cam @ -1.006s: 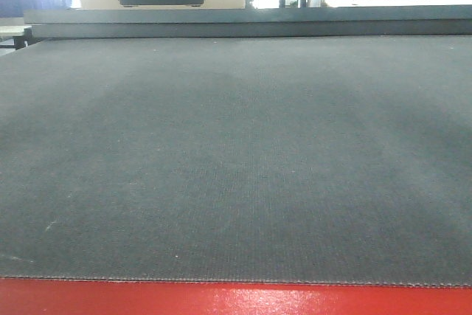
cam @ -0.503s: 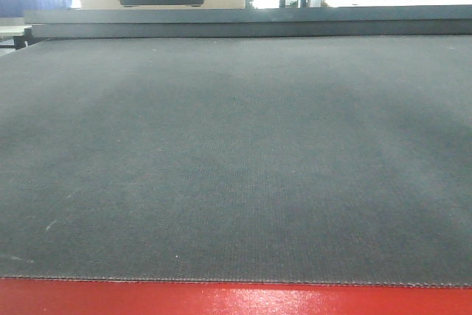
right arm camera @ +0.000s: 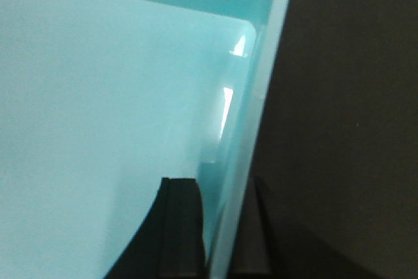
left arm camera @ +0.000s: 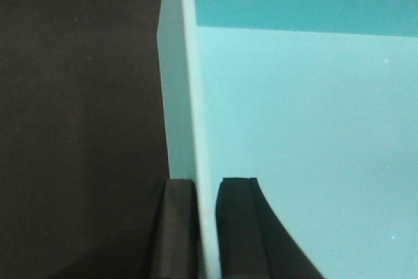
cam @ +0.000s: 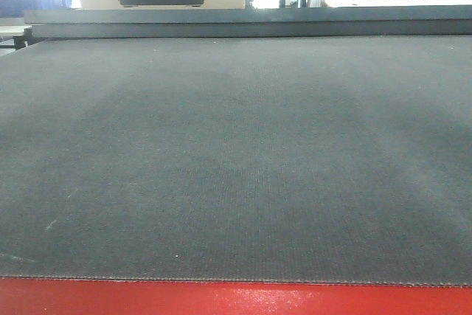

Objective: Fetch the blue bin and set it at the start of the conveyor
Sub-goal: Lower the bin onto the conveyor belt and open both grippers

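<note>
Grippers on both arms are clamped onto the blue bin (left arm camera: 294, 129), each on one of its thin upright walls. The left gripper (left arm camera: 208, 186) reaches in from below the frame, jaws nearly closed, one black finger outside the wall and one inside against the pale turquoise floor. The right gripper (right arm camera: 219, 191) mirrors this on a wall next to a rounded corner, inner finger in the tub, outer finger on the shadowed side. Both wrists look straight down along the walls. Outside each wall lies a dark surface (left arm camera: 78, 115); whether the bin touches it cannot be told.

In the front view the conveyor start (cam: 236, 160) spreads wide and flat, its red band (cam: 236, 299) along the near edge and a raised edge (cam: 236, 23) across the far end, with open matting between them.
</note>
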Robot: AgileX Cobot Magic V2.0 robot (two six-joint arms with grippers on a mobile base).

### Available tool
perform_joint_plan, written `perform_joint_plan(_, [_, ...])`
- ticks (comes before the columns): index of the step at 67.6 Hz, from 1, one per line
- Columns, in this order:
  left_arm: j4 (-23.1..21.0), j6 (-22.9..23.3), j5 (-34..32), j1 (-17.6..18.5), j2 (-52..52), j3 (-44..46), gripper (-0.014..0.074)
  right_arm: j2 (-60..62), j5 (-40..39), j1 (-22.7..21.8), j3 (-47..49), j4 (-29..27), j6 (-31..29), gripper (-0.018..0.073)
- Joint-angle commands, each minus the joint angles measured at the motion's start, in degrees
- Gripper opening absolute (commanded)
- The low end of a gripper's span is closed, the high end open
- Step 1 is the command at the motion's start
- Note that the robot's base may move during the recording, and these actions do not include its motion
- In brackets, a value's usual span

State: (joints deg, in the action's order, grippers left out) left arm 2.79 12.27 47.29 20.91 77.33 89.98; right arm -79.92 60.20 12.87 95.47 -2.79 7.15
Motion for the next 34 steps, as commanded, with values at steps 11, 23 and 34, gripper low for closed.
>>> perform_joint_plan(11, [-0.9, 0.2, -3.6, 0.0, 1.4, -8.9, -0.0111, -4.2, -0.3, -0.2, 0.2, 0.5, -1.7, -0.0152])
perform_joint_plan(23, [-0.9, 0.2, -8.3, 0.0, 4.0, -14.0, -0.0111, -7.2, -3.2, -0.2, -5.2, 0.5, -1.7, -0.0152])
perform_joint_plan(34, [-0.8, 0.2, -10.3, 0.0, 6.6, -15.8, -0.0111, -8.9, -9.3, -0.2, -13.0, 0.5, -1.7, -0.0152])
